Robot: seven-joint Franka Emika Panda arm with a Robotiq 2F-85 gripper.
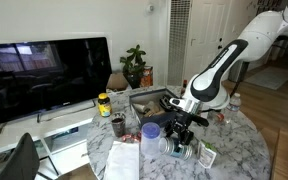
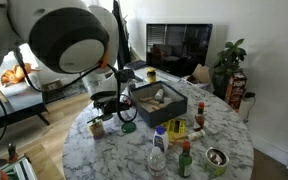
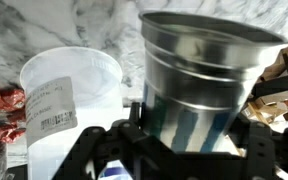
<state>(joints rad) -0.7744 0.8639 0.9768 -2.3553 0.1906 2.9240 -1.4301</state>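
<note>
metal cup (image 3: pixel 209 75), base behind tool (image 3: pixel 189 148)

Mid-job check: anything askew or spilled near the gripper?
The cup looks askew. Clamped between the fingers of the gripper, it leans with its rim slanted, while the tub beside it stands upright. No spill shows on the table in the wrist view.
</note>
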